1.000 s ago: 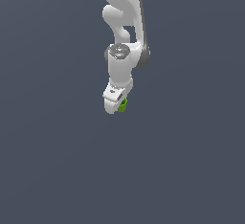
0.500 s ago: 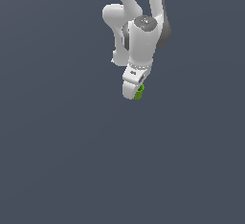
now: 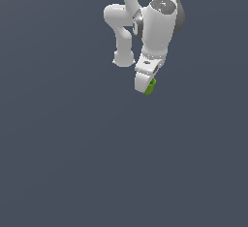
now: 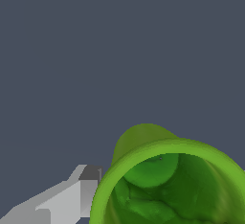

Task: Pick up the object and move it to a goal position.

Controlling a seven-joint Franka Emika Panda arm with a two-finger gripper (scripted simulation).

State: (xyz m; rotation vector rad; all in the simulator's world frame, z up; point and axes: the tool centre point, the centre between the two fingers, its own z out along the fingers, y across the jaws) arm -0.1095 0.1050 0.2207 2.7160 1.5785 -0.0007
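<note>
White end effector [image 3: 147, 86] clamped on the small bright green cup-like cylinder [image 3: 150, 87], held at its tip, tilted. Wrist view: green cup [image 4: 167, 182] open-mouthed, hollow inside, one grey finger [image 4: 67, 199] beside its rim.

Simulated scene, no real room shown. Flat, uniform slate-grey backdrop [image 3: 63, 163] rendered throughout, without walls, furniture, horizon or floor texture. White arm [image 3: 157, 27] drawn in smooth, untextured, blocky shading. Same featureless grey seen in wrist view.
</note>
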